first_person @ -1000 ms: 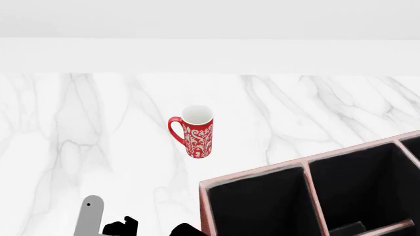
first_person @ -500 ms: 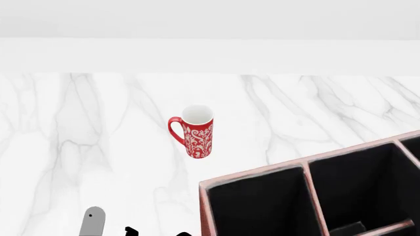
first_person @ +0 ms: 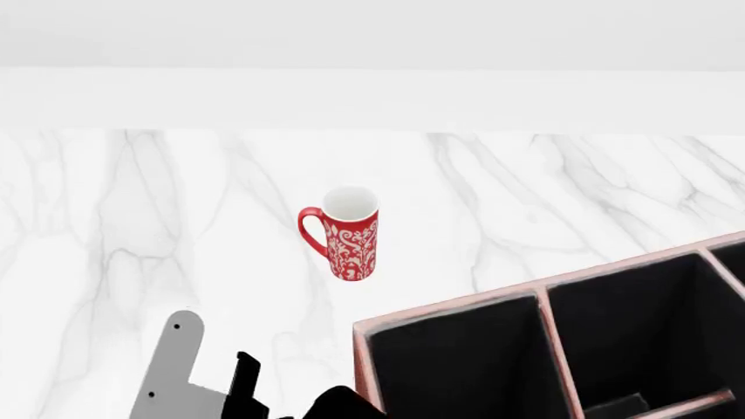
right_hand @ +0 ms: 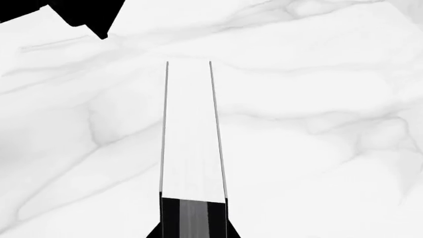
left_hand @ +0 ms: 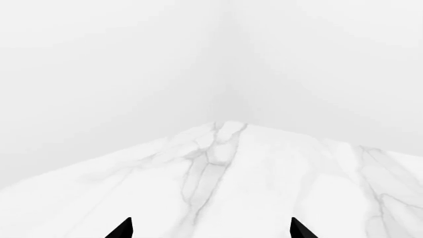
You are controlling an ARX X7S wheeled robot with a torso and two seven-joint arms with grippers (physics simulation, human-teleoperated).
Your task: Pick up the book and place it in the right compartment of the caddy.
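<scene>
A: Caddy fills the lower right of the head view, black compartments open upward, on the marble table. Red patterned mug stands upright at centre, apart from it.

B: And the book?

A: Right wrist view, centre frame: white page edges running upward, thin dark covers either side, the right gripper clamped on its lower end.

B: Left gripper?

A: Two black fingertips at the bottom edge of its wrist view, spread wide, nothing between them. In the head view the right arm shows at lower left.
</scene>
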